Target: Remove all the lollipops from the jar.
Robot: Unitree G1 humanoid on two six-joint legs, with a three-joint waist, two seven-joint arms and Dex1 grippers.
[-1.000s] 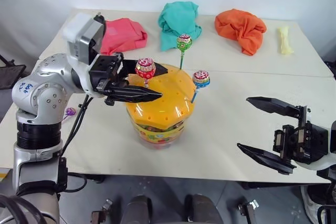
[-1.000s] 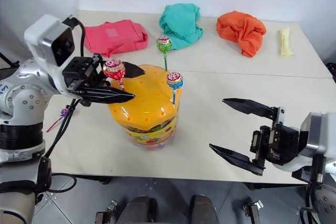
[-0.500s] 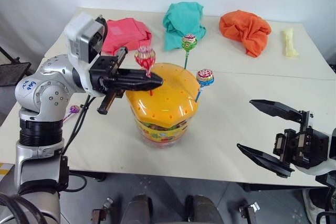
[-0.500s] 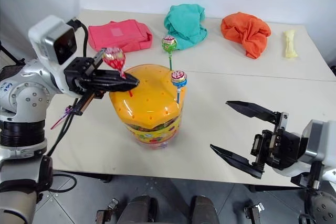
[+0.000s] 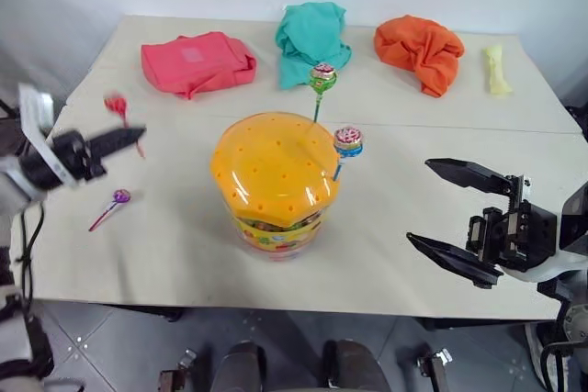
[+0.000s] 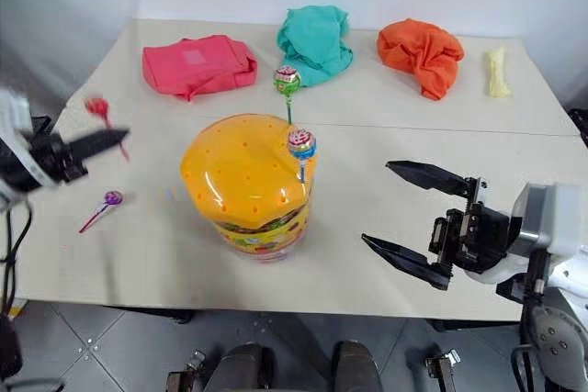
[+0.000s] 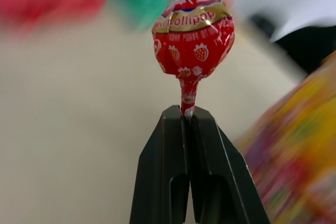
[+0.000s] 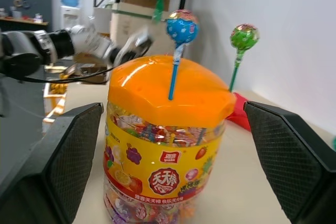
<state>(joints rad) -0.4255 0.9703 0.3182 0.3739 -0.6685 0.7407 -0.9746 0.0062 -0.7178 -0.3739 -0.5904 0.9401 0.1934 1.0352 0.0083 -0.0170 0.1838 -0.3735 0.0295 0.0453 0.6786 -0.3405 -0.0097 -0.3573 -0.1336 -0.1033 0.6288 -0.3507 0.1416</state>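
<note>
The jar (image 5: 274,185) stands mid-table, a clear tub with a domed orange-yellow lid. A green lollipop (image 5: 322,77) and a blue lollipop (image 5: 347,140) stand upright in holes on the lid's far right side. Well left of the jar and above the table, my left gripper (image 5: 136,133) is shut on the stick of a red lollipop (image 7: 193,35). A purple lollipop (image 5: 120,196) lies on the table below that hand. To the right of the jar, my right gripper (image 5: 421,201) is open and empty, its fingers (image 8: 68,150) facing the jar.
Along the table's far side lie a pink cloth (image 5: 197,61), a teal cloth (image 5: 312,34), an orange cloth (image 5: 418,48) and a pale yellow stick-shaped thing (image 5: 496,69). The table's near edge (image 5: 276,305) runs just in front of the jar.
My left gripper shut on the red lollipop's stick, lifted it out of the lid, then swung left and down, away from the jar. The right gripper stayed put.
</note>
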